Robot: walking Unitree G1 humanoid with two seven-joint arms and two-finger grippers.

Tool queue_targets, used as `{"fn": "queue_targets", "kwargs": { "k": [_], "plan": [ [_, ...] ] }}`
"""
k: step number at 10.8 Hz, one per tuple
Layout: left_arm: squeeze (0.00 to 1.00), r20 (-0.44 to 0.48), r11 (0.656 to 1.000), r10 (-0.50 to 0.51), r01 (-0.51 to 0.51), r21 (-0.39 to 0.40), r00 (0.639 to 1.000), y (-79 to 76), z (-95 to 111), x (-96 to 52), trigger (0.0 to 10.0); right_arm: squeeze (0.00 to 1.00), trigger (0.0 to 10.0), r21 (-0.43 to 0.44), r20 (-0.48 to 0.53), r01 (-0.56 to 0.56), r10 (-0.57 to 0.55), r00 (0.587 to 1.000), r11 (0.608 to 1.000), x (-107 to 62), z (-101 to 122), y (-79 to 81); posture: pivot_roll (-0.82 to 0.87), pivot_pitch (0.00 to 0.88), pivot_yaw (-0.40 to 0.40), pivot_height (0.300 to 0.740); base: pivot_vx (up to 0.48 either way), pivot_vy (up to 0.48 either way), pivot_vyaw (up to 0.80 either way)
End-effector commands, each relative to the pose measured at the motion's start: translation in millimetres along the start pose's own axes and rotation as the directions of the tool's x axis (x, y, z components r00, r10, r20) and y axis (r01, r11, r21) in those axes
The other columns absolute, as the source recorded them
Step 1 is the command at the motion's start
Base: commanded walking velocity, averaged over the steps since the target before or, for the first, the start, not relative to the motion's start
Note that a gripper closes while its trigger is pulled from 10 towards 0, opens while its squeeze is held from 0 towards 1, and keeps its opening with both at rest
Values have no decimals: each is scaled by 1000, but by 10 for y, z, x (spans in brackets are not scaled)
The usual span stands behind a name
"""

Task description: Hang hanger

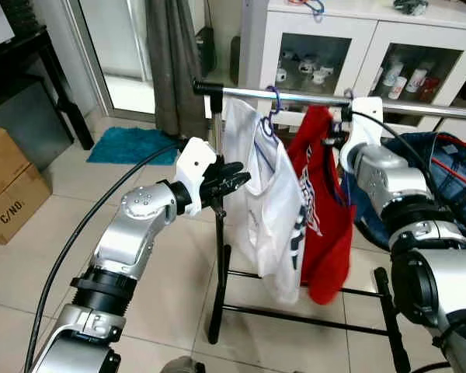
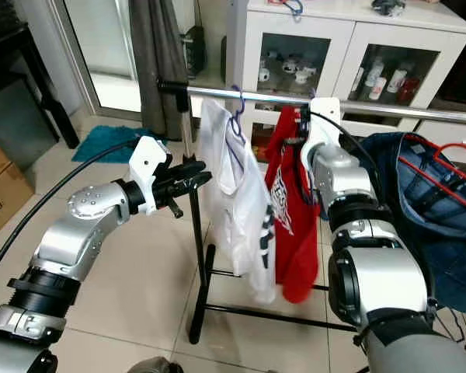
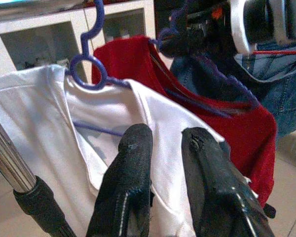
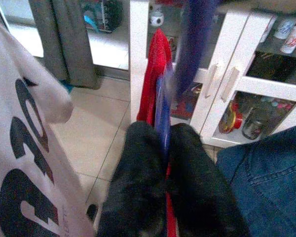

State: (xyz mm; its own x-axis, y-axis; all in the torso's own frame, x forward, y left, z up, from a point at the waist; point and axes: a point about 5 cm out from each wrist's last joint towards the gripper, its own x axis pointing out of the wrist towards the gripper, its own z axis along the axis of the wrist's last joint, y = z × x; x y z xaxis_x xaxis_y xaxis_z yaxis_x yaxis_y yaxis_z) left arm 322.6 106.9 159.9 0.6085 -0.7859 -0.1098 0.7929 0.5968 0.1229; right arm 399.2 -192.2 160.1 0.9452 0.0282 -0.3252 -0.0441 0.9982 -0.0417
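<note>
The hanger (image 4: 164, 111) carrying the red shirt (image 1: 324, 210) is up at the rail (image 1: 311, 97), pinched in the right gripper (image 4: 165, 148). The left gripper (image 3: 163, 143), fingers narrowly apart, hovers empty by the white shirt (image 1: 268, 202).

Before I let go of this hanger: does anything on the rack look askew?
Mostly tidy. The white shirt hangs straight on its purple hanger. The red shirt hangs bunched and narrow, its hanger pinched in the right hand, hook unclear. Left hand open beside the white shirt.

Head stereo downward (wrist views close)
</note>
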Motion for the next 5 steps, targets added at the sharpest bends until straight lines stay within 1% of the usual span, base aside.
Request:
{"fn": "queue_targets", "kwargs": {
  "k": [1, 2, 3, 4, 5],
  "plan": [
    [0, -12, 1000, -4, 4, 11, 1000, -20, -6, -5, 10000, 1000, 10000, -2, -21, 1, -1, 1000, 1000, -21, -77, -71, 42, 0, -6, 740, 0, 0, 0],
    [0, -14, 1000, 12, -12, 1, 1000, -21, -25, -6, 10000, 1000, 10000, 2, 8, -15, 15, 1000, 1000, -60, -96, -134, 35, 0, 1, 740, 0, 0, 0],
    [0, -20, 999, 36, -37, -5, 999, -15, -47, -4, 10000, 1000, 10000, 15, 51, -43, 42, 998, 999, -115, -75, -161, 28, 0, 9, 740, 0, 0, 0],
    [0, -38, 994, 108, -109, -20, 993, 13, -104, -26, 10000, 1000, 10000, 10, 146, -116, 113, 983, 993, -257, -21, -162, 19, 0, 23, 740, 0, 0, 0],
    [0, -30, 971, 233, -234, -39, 972, 67, -161, -81, 10000, 1000, 10000, 4, 245, -167, 161, 956, 986, -496, 5, -195, 20, 0, 20, 740, 0, 0, 0]
  ]
}}
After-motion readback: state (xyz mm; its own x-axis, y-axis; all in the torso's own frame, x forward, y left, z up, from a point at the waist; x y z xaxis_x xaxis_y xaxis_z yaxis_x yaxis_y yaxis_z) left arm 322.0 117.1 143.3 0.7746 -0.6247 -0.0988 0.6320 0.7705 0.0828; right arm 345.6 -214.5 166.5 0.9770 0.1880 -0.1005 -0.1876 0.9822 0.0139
